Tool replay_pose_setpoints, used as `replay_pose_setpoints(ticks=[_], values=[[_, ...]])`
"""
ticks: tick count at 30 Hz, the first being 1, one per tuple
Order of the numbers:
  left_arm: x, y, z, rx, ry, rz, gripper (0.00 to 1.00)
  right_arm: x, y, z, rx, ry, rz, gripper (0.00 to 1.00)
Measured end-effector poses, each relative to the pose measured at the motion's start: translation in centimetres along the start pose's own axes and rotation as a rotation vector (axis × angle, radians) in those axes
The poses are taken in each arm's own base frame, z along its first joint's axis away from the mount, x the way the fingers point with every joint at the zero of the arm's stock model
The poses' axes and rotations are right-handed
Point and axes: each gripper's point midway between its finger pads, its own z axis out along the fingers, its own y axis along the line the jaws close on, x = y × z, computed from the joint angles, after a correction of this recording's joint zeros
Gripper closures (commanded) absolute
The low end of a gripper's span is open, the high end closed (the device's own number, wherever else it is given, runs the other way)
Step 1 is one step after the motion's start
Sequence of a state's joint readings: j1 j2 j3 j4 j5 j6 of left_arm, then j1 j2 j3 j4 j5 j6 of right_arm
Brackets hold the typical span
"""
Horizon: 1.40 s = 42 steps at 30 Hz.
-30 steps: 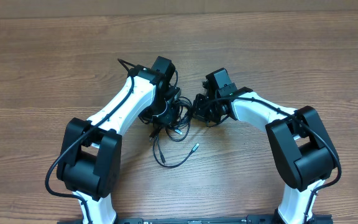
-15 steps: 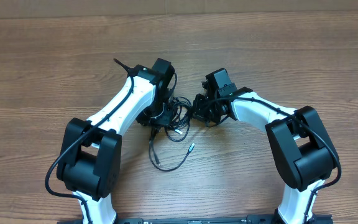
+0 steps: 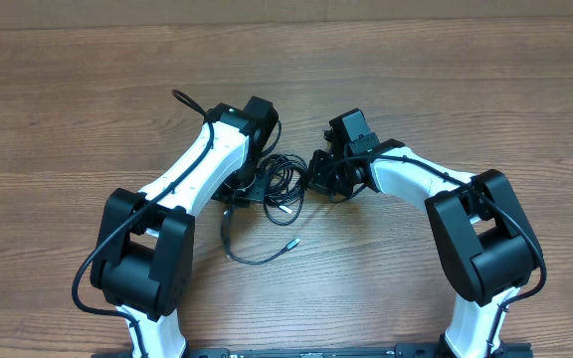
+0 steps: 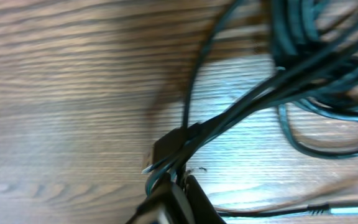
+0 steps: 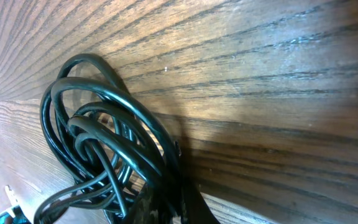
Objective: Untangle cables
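While both of my arms lean inward over the wooden tabletop (image 3: 446,89), the cables (image 3: 283,179) lie bunched between them, near the middle of the tabletop; the bundle is a tangle of thin black loops, with my left fingers (image 3: 250,187) at its left edge and my right fingers (image 3: 322,175) at its right edge.

Left side: in the left wrist view, my left fingers (image 4: 174,198) are closed together on several strands of the cables (image 4: 247,106); the strands run from the fingertips up and to the right in a tight sheaf, clear of the tabletop (image 4: 67,93), and join the coiled mass at the upper right; one thinner strand leaves the same point and rises alone toward the top edge.

Right side: in the right wrist view, my right fingers (image 5: 169,208) are closed together on the cables (image 5: 98,134); several overlapping glossy loops stand up from the grip point, and their shadow falls on the tabletop (image 5: 278,81) beside them.

Loose end: from overhead, one cable leaves the bundle below my left fingers, curves down and round in an open loop (image 3: 239,255) flat on the tabletop, and ends in a small light-tipped plug (image 3: 291,244); that plug lies apart from the bundle and between the two arms.
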<state>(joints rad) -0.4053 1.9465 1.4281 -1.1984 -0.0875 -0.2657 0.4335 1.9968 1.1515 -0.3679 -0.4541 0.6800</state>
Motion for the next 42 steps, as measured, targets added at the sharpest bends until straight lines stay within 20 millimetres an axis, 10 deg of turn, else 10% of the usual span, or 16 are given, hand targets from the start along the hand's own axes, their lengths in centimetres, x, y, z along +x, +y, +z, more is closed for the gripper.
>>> replay_pose_setpoints(ticks=[24,34,42], values=[[0.4,9.0,0.3,-0.192,0.029,-0.318,0.79,0.0,-0.1,0.0,0.003,0.0,0.001,0.94],[-0.2,8.6,0.4,-0.15,0.014,-0.337,0.27,0.0,0.0,0.0,0.002,0.0,0.002,0.94],[-2.1,6.6,0.7,-0.004,-0.035,-0.309,0.39,0.0,-0.1,0.0,0.003,0.0,0.001,0.94]])
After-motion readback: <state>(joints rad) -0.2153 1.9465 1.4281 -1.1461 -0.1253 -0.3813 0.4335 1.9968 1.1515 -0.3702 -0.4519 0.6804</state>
